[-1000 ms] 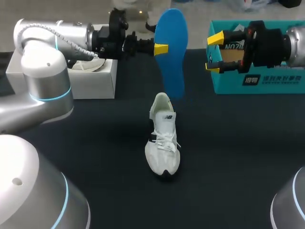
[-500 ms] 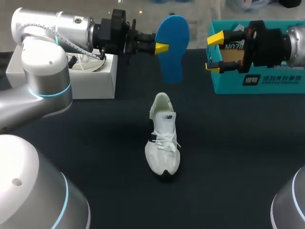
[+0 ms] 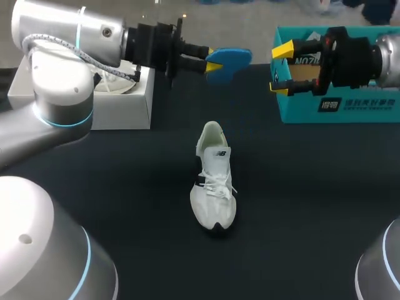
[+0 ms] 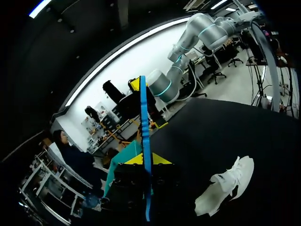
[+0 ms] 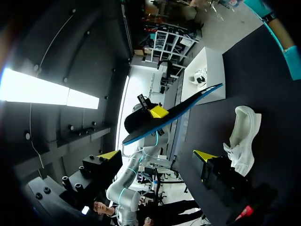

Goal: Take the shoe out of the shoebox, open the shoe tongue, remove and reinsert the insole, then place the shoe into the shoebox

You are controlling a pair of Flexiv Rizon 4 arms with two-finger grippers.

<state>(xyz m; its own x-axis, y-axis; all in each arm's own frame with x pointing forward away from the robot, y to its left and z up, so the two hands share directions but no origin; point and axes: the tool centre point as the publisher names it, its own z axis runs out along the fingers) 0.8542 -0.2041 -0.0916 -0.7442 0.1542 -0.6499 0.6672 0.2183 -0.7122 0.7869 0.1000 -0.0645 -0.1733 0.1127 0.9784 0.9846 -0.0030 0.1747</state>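
Left hand point(image 3: 214, 62) holds one blue insole point(image 3: 230, 57) in the air; right hand point(image 3: 281, 69) holds nothing.

Count: 2 hands, 1 insole, 2 white shoes, 2 boxes. The left hand's fingers are clamped on the insole from both sides, and the insole sticks out ahead of it, seen nearly edge-on from above. The right hand's fingers are spread wide with nothing between them, and the teal shoebox point(image 3: 350, 106) is right behind it. One white shoe point(image 3: 214, 178) stands on the dark worktop point(image 3: 125, 187), lower than both hands and roughly between them; neither touches it. White box point(image 3: 122, 106) sits under the left arm, behind its hand, with the second shoe point(image 5: 200, 75) in it.
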